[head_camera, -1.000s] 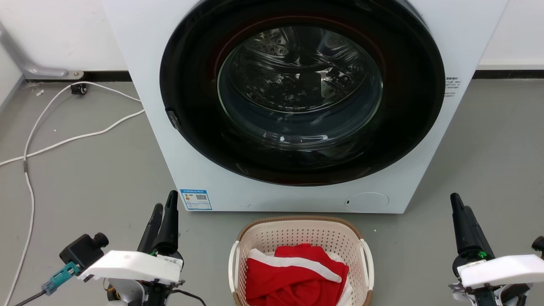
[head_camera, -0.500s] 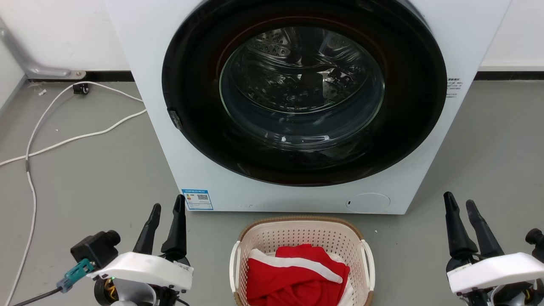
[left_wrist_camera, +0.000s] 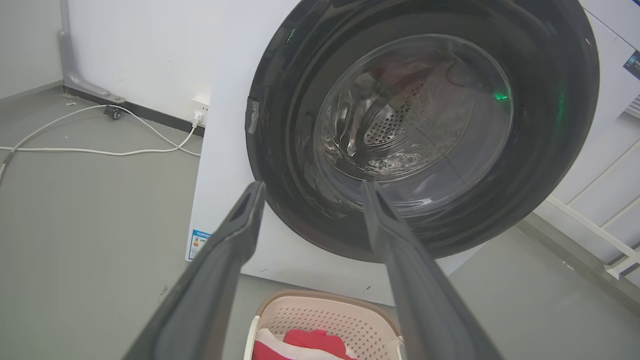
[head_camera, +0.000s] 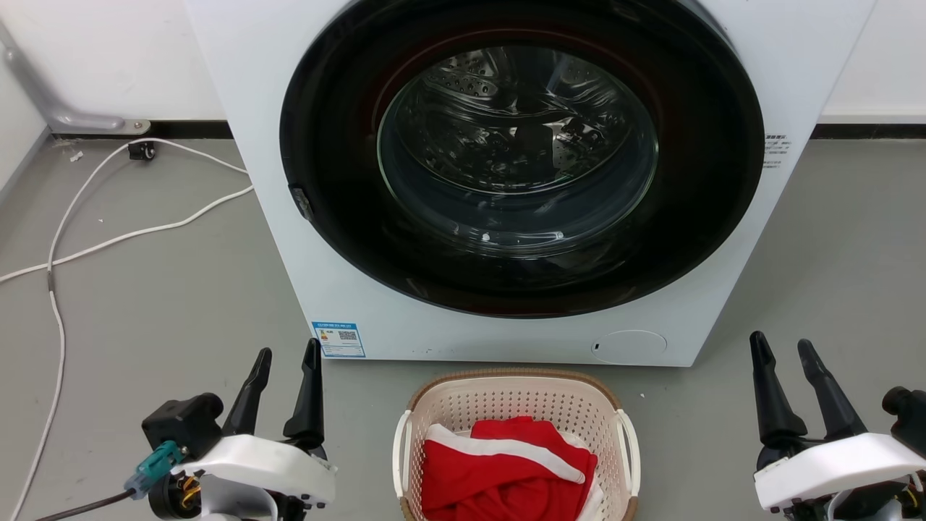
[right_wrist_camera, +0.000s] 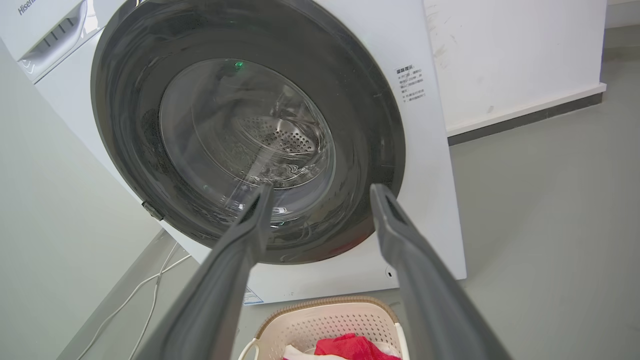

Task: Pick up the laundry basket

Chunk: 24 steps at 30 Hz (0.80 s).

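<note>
Both spread apart, left tool, right tool, either side of laundry basket, its near end cut off

Head view: high, tilted forward and down, square on to the washing machine front. The laundry basket sits close below, cut by the bottom edge.

Left wrist view: low, left of the basket, aimed up and rightward past the left gripper at the round door.

Right wrist view: mirrored from the right, past the right gripper.

All three share the door and the basket's far rim.
</note>
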{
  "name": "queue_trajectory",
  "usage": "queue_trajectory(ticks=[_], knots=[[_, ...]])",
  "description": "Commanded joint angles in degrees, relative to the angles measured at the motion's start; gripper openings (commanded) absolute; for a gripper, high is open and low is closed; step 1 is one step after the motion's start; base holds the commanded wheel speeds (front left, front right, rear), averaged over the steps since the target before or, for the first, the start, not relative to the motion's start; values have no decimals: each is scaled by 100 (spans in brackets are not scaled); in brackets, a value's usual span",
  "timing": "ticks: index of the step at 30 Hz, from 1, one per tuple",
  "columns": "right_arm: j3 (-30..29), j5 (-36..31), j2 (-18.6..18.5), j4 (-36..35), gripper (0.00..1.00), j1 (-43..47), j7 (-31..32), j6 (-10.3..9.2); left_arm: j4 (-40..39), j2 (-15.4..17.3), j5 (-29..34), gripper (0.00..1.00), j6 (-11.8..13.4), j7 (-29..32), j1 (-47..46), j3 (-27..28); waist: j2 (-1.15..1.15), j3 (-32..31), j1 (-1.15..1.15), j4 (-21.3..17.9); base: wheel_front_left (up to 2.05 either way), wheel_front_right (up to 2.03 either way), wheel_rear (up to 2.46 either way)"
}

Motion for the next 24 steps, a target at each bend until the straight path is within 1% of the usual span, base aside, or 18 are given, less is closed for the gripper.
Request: queue_trajectory(ticks=[1,13,24], knots=[[11,-152,-3,-102,100,22,24,0,-19,33,159,100,22,-58,-14,-36,0,0,0,2,0,0,0],[21,-914,-3,-269,100,134,78,0,108,97,797,100,168,-231,10,-137,0,-8,0,6,0,0,0],[-18,-1467,-3,-377,100,216,81,0,124,150,1379,100,227,-372,16,-292,0,-19,0,18,0,0,0]])
